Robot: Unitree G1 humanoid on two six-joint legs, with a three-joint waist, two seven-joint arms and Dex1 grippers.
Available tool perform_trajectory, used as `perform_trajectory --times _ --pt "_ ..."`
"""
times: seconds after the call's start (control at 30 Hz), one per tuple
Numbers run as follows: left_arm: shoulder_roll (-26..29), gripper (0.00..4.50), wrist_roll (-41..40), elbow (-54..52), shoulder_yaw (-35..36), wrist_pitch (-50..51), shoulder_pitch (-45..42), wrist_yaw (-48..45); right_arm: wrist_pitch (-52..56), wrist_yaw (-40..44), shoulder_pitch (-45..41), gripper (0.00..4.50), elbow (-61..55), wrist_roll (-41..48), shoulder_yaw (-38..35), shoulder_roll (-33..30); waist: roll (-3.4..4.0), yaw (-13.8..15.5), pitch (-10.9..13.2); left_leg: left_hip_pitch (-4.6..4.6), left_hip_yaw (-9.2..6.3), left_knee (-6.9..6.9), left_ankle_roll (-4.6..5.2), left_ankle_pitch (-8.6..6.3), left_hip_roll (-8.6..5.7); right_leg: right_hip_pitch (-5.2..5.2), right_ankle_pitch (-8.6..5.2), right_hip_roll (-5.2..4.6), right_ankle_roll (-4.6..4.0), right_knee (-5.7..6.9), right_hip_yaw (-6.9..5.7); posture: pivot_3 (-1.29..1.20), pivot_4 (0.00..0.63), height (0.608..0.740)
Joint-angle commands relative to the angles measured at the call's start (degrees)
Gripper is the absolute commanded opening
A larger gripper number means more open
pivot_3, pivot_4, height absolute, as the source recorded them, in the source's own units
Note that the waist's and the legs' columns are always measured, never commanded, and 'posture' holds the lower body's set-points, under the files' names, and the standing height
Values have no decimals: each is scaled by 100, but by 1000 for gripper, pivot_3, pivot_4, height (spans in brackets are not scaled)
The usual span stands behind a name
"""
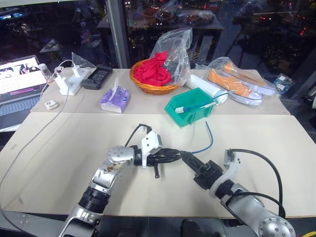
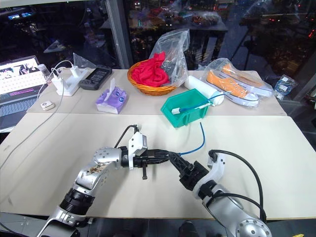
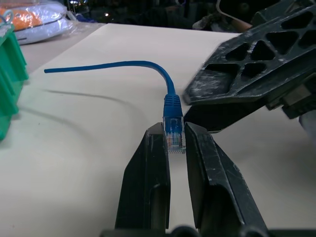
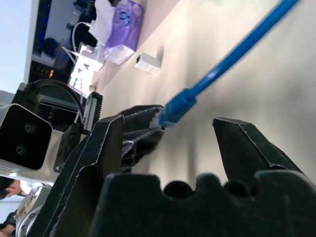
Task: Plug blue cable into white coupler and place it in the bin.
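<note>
Your left gripper (image 3: 175, 148) clamped on clear plug of blue cable (image 1: 206, 140), held above surface (image 1: 69, 148) near centre. Cable arcs away toward far right, free end short of bin (image 1: 190, 107). Your right gripper (image 4: 168, 133) just right of plug, jaws apart, holding nothing. Bin at far centre-right, holds white-and-blue item, possibly white coupler (image 1: 179, 110), view too small to confirm.

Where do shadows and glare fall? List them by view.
Left wrist view: the blue cable casts a soft shadow on the table. Left eye view: the plastic bag glints, the window mirrors lights.
</note>
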Motion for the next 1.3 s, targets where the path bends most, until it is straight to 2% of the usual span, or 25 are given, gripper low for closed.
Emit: perform_trajectory --times 0.03,0.3,0.4,0.63,0.67,1.3 --pt "18 62 -75 -246 -36 -34 -51 -17 -205 9 -19 3344 -43 186 65 -27 0 -3 0 0 0 0 0 0 0 0 0 0 0 0 0 0 150 728" --pt "71 62 -79 -303 -85 -23 -25 -20 -447 -32 -5 3344 0 275 125 -39 0 -5 0 0 -1 0 1 0 0 0 0 0 0 0 0 0 150 728" --pt "93 62 -100 -319 -99 -9 -17 -22 -517 -28 12 2698 -1 306 140 -53 0 -2 0 0 -1 0 1 0 0 0 0 0 0 0 0 0 150 728" --pt "119 62 -109 -291 -108 -6 -38 -10 -613 3 23 229 2 331 180 -108 0 -5 0 0 -1 0 1 0 0 0 0 0 -1 0 0 0 150 728" --pt "116 62 -111 -283 -108 -8 -44 -6 -620 9 28 42 2 333 184 -118 0 -3 0 0 -1 0 1 -1 0 0 0 0 -1 0 0 0 150 728" --pt "75 62 -94 -207 -118 -56 -74 30 -650 106 14 42 -53 399 350 -283 0 0 0 0 -1 0 1 -1 0 0 -1 0 -2 0 0 0 150 728"
